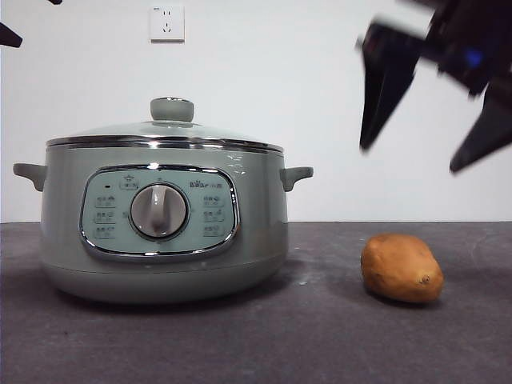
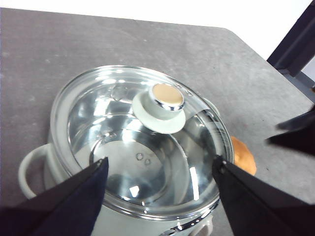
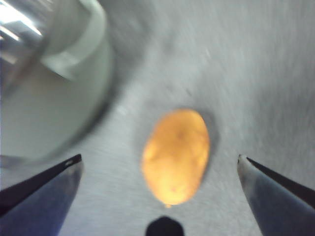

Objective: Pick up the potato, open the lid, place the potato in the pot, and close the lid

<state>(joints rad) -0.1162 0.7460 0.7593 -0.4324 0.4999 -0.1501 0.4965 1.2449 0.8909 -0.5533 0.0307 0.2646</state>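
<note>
The pot (image 1: 164,232) fills the left half of the front view on the grey table (image 1: 320,336), its lid (image 1: 164,128) seated on the rim. At upper right hangs the right gripper (image 1: 432,136), jaws spread wide and empty, above the potato (image 1: 402,268) lying at lower right. The left gripper (image 2: 160,172), part open and empty, hovers over the lid, a black tip at top left

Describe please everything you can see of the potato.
The potato is oval, orange-brown, with smooth matte skin and a small dark spot near one end. It lies on its side on the dark grey table, apart from the pot. Nothing touches it; the right pincer hangs open above it.
</note>
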